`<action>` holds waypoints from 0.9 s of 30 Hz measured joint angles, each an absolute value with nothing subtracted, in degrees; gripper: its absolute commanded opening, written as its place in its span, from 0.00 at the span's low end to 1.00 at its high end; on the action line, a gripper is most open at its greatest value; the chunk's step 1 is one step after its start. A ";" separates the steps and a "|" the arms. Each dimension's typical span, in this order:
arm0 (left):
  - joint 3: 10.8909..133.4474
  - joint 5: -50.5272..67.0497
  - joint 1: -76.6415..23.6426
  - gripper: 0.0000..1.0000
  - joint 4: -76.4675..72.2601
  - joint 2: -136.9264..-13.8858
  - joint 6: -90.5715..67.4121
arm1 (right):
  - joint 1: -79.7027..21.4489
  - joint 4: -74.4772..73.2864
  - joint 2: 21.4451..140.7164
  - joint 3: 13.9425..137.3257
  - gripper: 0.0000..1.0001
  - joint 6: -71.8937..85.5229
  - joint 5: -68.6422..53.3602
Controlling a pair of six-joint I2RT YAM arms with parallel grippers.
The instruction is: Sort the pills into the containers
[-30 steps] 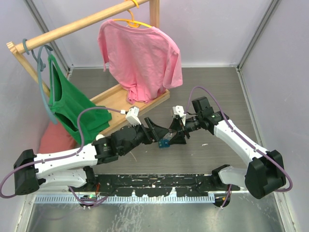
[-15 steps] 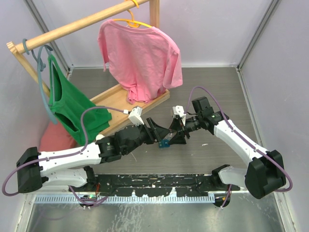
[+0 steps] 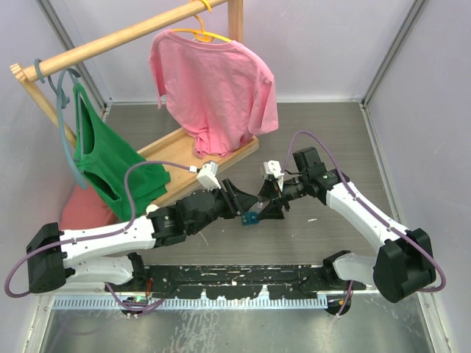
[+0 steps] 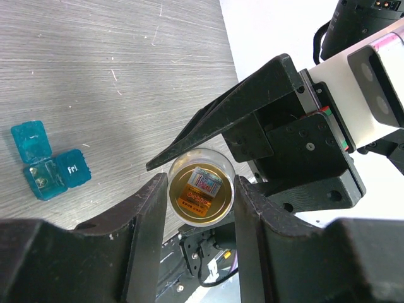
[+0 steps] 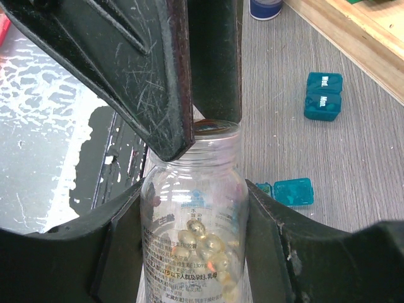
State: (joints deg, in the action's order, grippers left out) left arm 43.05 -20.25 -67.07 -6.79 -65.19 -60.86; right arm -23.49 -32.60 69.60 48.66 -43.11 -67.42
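Advance places left pincer [image 4: 201,184] around the mouth of pill bottle [image 5: 192,246] (grip cannot be told); right pincer [image 5: 194,189] pinches it; twisting the cap off likely follows.

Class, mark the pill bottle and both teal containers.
pill bottle [image 5: 196,189], right wrist view, on its clear body.
closed teal container [image 5: 322,106], right wrist view, on a lettered lid.
open teal container [image 4: 41,180], left wrist view, on its open compartment.
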 measured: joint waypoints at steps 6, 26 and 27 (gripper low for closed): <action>43.05 -19.90 -67.00 0.28 -6.83 -65.19 -60.25 | -23.49 -32.62 69.60 48.66 0.01 -43.11 -67.40; 35.05 15.20 -55.11 0.13 -30.50 -69.14 -26.30 | -23.11 -35.70 69.63 48.64 0.01 -43.38 -65.10; 35.75 16.84 -54.65 0.13 -29.71 -69.43 -24.14 | -23.11 -35.70 69.63 48.64 0.01 -43.42 -65.01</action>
